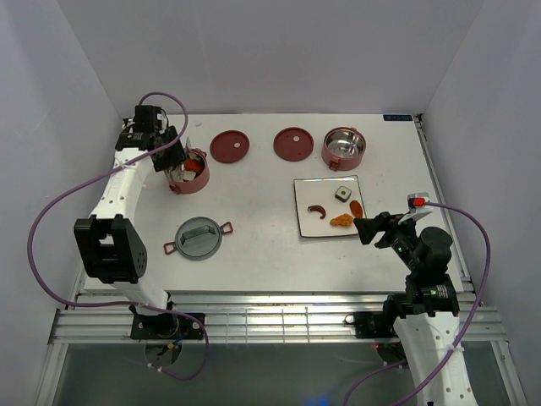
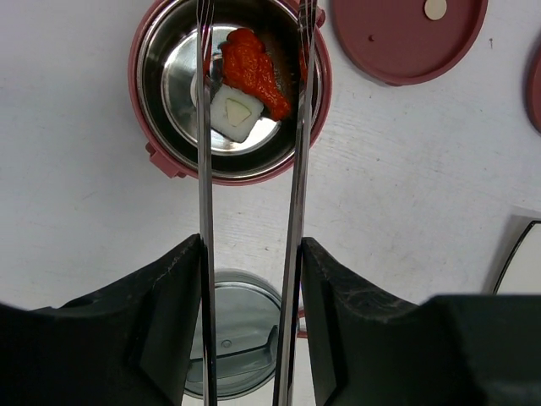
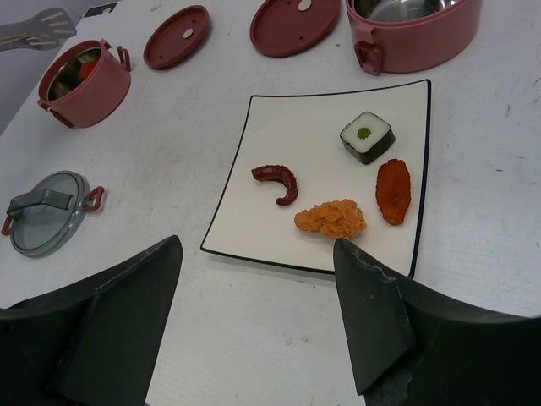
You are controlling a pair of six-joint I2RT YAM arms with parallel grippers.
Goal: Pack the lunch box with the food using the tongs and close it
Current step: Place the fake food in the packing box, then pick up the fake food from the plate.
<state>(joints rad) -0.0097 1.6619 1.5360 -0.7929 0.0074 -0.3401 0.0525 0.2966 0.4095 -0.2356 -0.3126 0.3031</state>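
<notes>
A: So, where are the tongs?

B: The left hand [image 2: 251,254] grasps the tongs [image 2: 205,186], with one black finger pressed against the outside of each thin silver arm. The two arms stand apart and reach over the open left bowl [image 2: 156,110], which sits at the far left of the white counter [image 1: 254,194]. Their tips are cut off by the top edge of the left wrist view.

A: What is in that bowl?

B: A red-orange piece [image 2: 254,72] and a white cube [image 2: 235,112] with a pale green centre lie touching on its steel floor. I cannot tell whether the tongs touch them.

A: And the rest of the lunch box?

B: The right bowl [image 1: 325,156] stands at the far right, its steel inside showing. Between the bowls lie the left lid [image 1: 230,145] and the right lid [image 1: 293,143], both flat dark-red discs. The grey cover [image 1: 198,238] with red clasps lies nearer the arms, well apart from both bowls.

A: What food is left?

B: Four pieces sit on the white square plate [image 3: 254,220]:
- a dark roll [image 3: 367,137] with a white and green centre
- a curved dark-red sausage [image 3: 279,182]
- an orange nugget [image 3: 330,219]
- an orange slice [image 3: 393,190], just beside the nugget

A: And the right hand?

B: The right hand [image 3: 255,245] is released, fingers wide apart with nothing between them. It hovers at the plate's near edge.
</notes>
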